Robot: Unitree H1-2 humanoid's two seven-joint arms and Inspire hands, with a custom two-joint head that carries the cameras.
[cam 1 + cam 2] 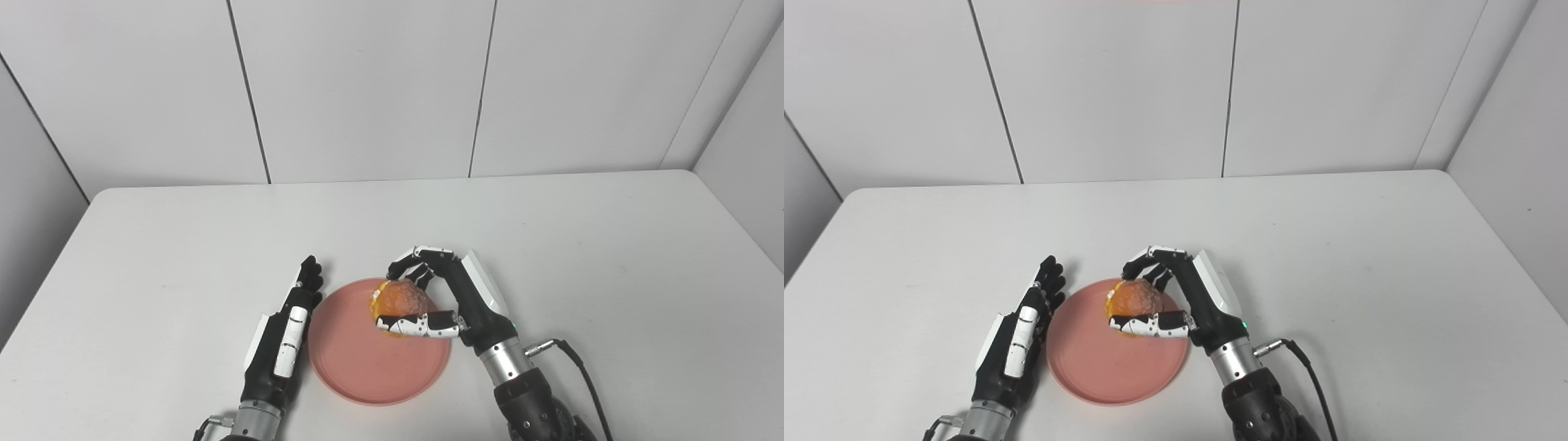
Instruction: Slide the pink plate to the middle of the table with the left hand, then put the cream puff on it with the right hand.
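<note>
White surface (551,245), grey panelled wall behind. Pink plate (361,367) near the front edge. Over its far right rim, golden, bumpy cream puff (401,300), gripped by right hand (453,294). Left hand (288,331) flat beside plate's left edge, fingers straight, holding nothing.

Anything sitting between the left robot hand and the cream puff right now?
Only bare pink plate lies between the left robot hand and the cream puff, in both eye views.
</note>
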